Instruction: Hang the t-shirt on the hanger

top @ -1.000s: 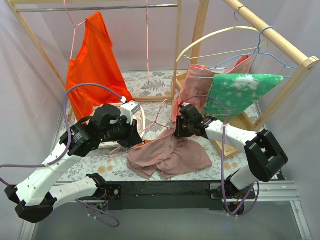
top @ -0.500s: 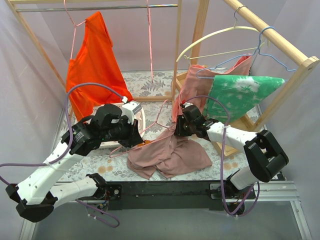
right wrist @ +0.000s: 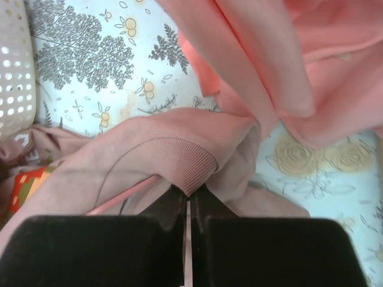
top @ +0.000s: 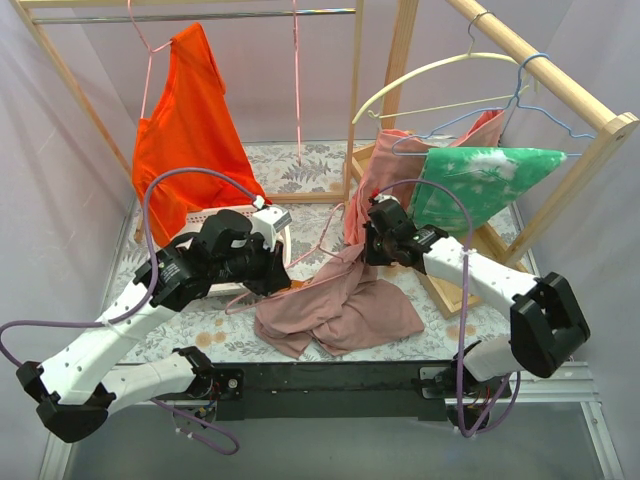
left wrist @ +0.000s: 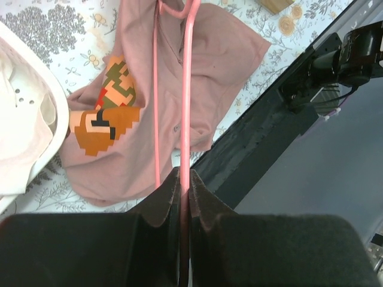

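R gripper [top: 378, 238] is now sitting higher and further back-right vs 1 s ago, and it's dragging the t-shirt [top: 345, 305] collar up with it. Fabric is now stretching in a ridge from the heap to the jaws. The rest of the t-shirt is still lying bunched on the floral mat [top: 300, 165] near the front edge, between the arms.

R jaws are pinching the ribbed collar edge (clear in R wrist view).

L gripper [top: 275, 272] has barely moved. Its jaws are clamping the hanger [left wrist: 188, 89] wire, nothing else in them.

Meaning, IMO: the neck opening is getting lifted and tensioned so the hanger can be fed in. Hanger's far end is already going in under the collar fabric; see R wrist view.

Orientation:
- Hanger long axis is running from the L jaws away up-right in top view, toward R gripper and the collar. Can't tell where the hook end is.
- T-shirt is running collar-high at back-right, body trailing down-left to front. Pixel print is facing up.

The salmon shirt [top: 385, 170] is hanging just behind R gripper, so there's a snag risk.
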